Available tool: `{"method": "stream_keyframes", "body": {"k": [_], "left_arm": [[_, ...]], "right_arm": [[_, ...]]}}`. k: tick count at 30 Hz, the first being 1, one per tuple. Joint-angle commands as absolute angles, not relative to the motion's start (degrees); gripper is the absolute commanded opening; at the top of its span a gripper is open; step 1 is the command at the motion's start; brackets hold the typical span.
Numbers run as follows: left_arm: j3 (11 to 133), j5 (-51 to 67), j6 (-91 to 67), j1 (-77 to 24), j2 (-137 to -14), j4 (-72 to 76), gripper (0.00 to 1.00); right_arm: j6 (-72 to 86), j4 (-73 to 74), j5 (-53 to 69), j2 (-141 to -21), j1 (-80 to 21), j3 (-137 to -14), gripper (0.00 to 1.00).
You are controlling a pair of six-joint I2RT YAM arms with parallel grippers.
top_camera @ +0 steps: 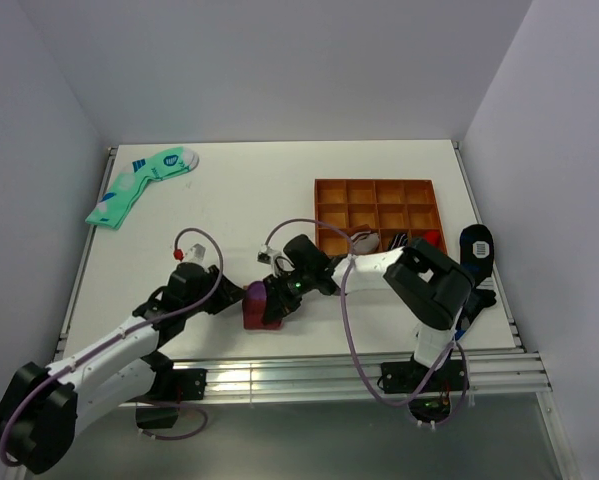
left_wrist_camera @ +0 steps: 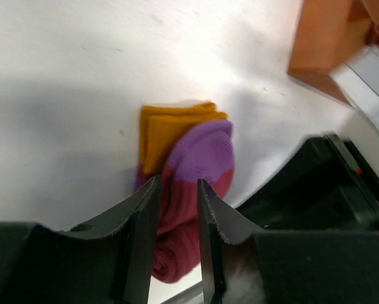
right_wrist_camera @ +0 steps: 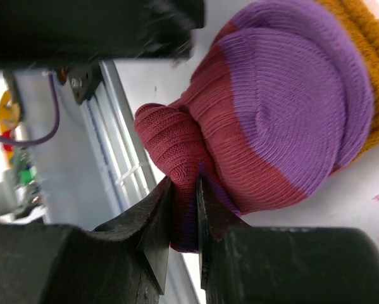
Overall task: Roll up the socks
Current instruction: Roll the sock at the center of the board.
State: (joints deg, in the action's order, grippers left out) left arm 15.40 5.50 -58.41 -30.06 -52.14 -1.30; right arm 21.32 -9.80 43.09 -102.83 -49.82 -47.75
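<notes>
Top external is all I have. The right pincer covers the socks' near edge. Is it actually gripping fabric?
Observer: Yes. The right wrist view shows the right pincer shut on a maroon fold of the socks.
Operator: Is the cuff rolled in?
Observer: No. The left wrist view shows the orange-mustard cuff lying flat on the table, with the purple end overlapping it.
Operator: And the other arm?
Observer: The left pincer straddles the maroon part, and fabric shows in the narrow gap between its fingers. It is not gripping.
</notes>
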Motion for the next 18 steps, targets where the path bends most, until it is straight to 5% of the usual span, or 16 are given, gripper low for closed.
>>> {"method": "stream_keyframes", "body": {"k": [1,9,18], "left_arm": [[13.5,-2.1,-59.4,-34.4,-47.5,4.8,0.35],[7.0,-11.9,-56.0,-45.9,-36.3,10.5,0.37],[4.1,-21.4,-52.5,-56.9,-37.4,15.8,0.37]], "right_arm": [[20.0,4.1,46.5,-105.2,-49.0,-51.4,0.09],[15.6,19.9,48.3,-111.0,-46.5,-61.2,0.07],[10.6,36.3,47.0,-117.8,-44.2,-71.5,0.06]]}}
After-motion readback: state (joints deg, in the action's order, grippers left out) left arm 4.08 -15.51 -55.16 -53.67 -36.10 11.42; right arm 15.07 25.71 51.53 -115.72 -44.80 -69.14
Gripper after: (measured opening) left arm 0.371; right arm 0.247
